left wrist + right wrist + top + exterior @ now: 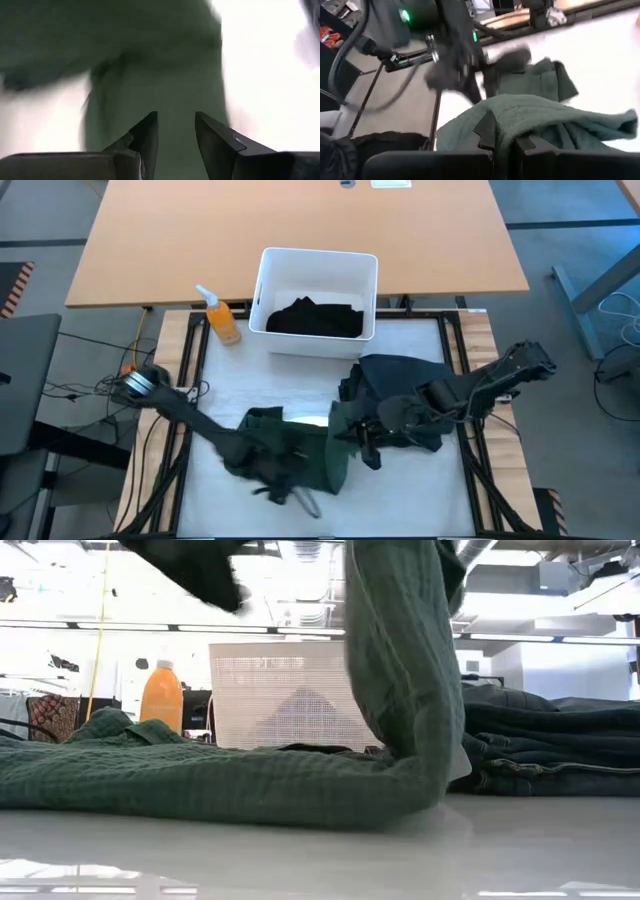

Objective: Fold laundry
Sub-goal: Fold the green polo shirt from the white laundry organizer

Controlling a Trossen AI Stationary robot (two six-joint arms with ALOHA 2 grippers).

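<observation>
Green garment [300, 448]: dark green cloth spread over the near-left part of the white table [420, 490], one end hauled up off the surface; from table height it climbs in a tall column out of the frame's top.
Right gripper [501, 142]: right in the middle of the table and clamped tight on that raised green edge, with the cloth draped over and between its dark fingers.
Left gripper [175, 131]: low over the green garment towards the near-left, fingers parted with a gap between them and only green cloth ahead; it grips nothing that I can see.
Dark pile [400, 385]: charcoal garments heaped on the right half of the table, under the right arm; at table height they read as stacked folds just beside the lifted green cloth.
White bin [270, 290]: sitting at the far edge, centre, with a black garment [315, 318] bundled inside it.
Orange bottle [222, 320]: standing just beside the bin at the far-left, white nozzle on top.
Wooden desk [200, 240]: beyond the far edge of the table.
</observation>
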